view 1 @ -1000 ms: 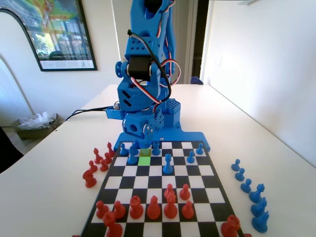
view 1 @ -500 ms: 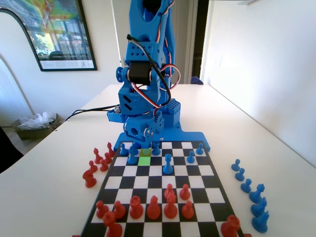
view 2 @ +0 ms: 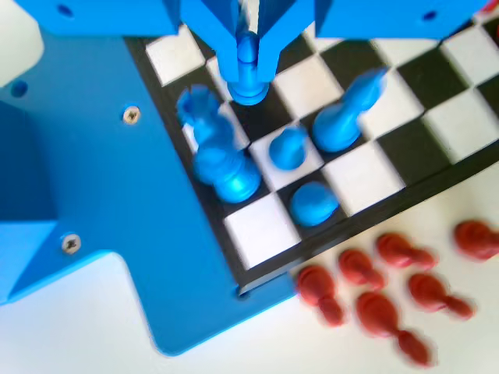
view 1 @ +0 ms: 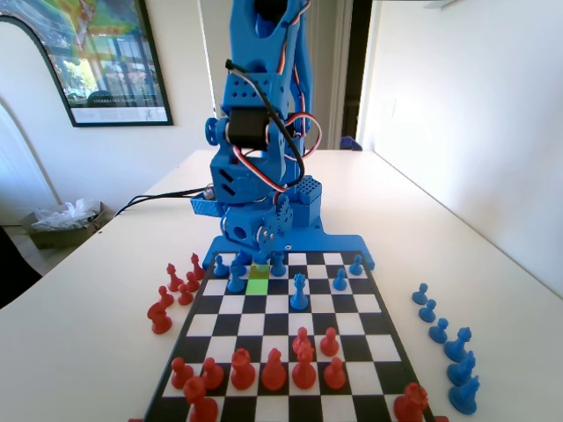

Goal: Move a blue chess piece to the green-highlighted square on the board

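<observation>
In the wrist view my gripper is shut on a small blue pawn, which hangs just above a dark square in the second row from the blue base. In the fixed view the gripper sits low over the far rows of the board, just behind the green-highlighted square. The held pawn is hard to pick out there among the blue parts.
Blue pieces crowd around the gripper: a crowned piece, two pawns and a tall pointed piece. Red captured pieces lie off the board's left side, blue ones off its right. Red pieces fill the near rows.
The arm's upper joint has dipped and shifted slightly left over the last second. The gripper stays low over the far rows by the green square.
</observation>
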Tool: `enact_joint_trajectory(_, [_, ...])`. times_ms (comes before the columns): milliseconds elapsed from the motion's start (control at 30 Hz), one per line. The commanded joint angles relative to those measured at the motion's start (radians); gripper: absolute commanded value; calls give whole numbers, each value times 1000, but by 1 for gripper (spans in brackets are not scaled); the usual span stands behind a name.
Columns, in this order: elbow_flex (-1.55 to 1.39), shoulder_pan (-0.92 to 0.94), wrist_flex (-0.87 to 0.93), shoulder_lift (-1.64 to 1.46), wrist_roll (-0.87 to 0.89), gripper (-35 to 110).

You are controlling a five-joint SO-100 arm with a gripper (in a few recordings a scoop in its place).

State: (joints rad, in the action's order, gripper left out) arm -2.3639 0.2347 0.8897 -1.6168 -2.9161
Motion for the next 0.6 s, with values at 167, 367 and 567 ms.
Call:
enact_joint_trajectory(167, [143, -31, 54, 23, -104, 2])
enact_joint_trajectory(367, [147, -12, -3, 74, -98, 2])
enact_joint_trajectory(567, [161, 0, -11, 84, -91, 2])
